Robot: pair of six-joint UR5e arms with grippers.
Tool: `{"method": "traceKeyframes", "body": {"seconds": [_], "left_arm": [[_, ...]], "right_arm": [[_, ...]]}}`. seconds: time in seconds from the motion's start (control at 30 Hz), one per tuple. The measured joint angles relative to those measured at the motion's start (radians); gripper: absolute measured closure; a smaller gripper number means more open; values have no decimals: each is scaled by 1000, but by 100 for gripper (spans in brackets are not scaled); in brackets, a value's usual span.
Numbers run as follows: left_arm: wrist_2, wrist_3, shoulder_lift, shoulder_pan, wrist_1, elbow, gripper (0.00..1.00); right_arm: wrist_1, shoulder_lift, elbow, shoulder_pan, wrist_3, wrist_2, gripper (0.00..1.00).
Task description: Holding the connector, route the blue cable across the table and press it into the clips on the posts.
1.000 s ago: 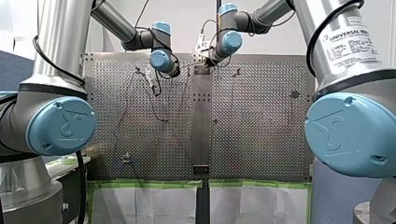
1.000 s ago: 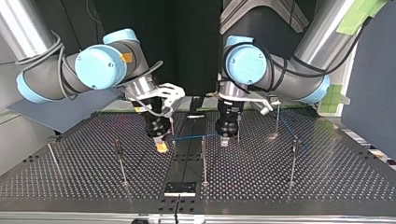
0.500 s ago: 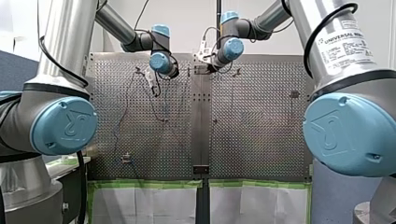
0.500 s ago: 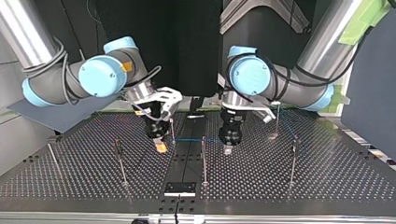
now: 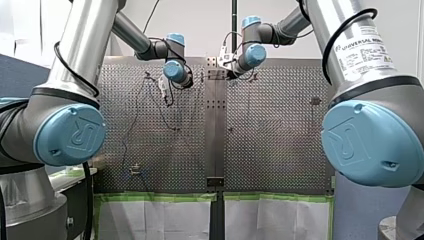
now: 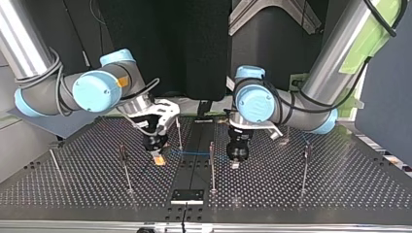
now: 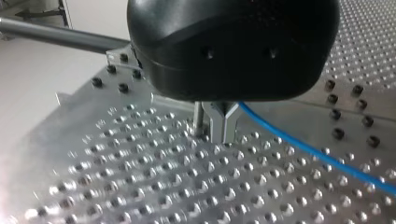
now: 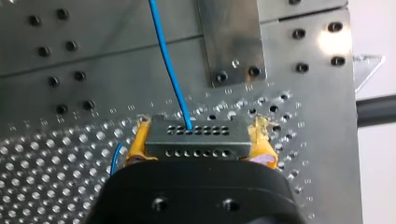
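In the right wrist view my right gripper (image 8: 198, 149) is shut with yellow pads on a grey connector (image 8: 196, 136) with rows of small holes. The blue cable (image 8: 167, 60) leaves the connector's middle and runs ahead over the plate. In the top view the blue cable (image 6: 194, 152) stretches from my right gripper (image 6: 158, 159) past the thin middle post (image 6: 212, 167) to my left gripper (image 6: 234, 163). My left gripper (image 7: 218, 125) has metal fingers pressed together just above the perforated plate, and the blue cable (image 7: 299, 144) comes out from them to one side.
Several thin posts stand on the perforated table (image 6: 291, 194): one at the top view's left (image 6: 125, 167), one at its right (image 6: 304, 167), a short one behind the cable (image 6: 179, 133). A black plate (image 6: 187, 196) lies at the top view's front edge.
Both arms have reached further out, toward the top view's front. My right gripper has also shifted to that view's left. The cable between them now lies against the middle post.
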Motion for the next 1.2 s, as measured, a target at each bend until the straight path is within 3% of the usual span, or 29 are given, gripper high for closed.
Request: {"method": "traceKeyframes", "body": {"seconds": [0.3, 0.37, 0.4, 0.47, 0.5, 0.57, 0.6, 0.63, 0.67, 0.87, 1.2], "left_arm": [[9, 0, -27, 21, -12, 54, 100], [9, 0, -27, 25, -16, 57, 76], [9, 0, -27, 25, -18, 57, 76], [8, 1, -27, 25, -27, 58, 49], [8, 1, -27, 25, -31, 58, 49], [1, 2, -27, 22, -45, 58, 20], [-4, 2, -27, 21, -53, 58, 20], [-10, 5, -26, 19, -63, 58, 4], [-15, 7, -25, 17, -70, 58, 0], [-34, 38, -5, 5, -124, 51, 0], [-20, 36, 74, -38, -201, -15, 0]], "right_arm": [[-2, 9, -6, -35, 3, -19, 100], [-2, 9, -6, -39, 3, -22, 100], [-2, 9, -6, -40, 3, -23, 100], [-2, 9, -6, -42, 2, -24, 100], [-2, 10, -6, -42, 1, -25, 100], [-2, 10, -6, -43, 0, -25, 100], [-2, 10, -6, -43, 0, -26, 100], [-2, 10, -6, -43, -1, -26, 100], [-2, 10, -6, -44, -1, -26, 100], [-1, 10, -6, -47, -3, -26, 100], [1, 10, -6, -54, -7, -22, 100]]}}
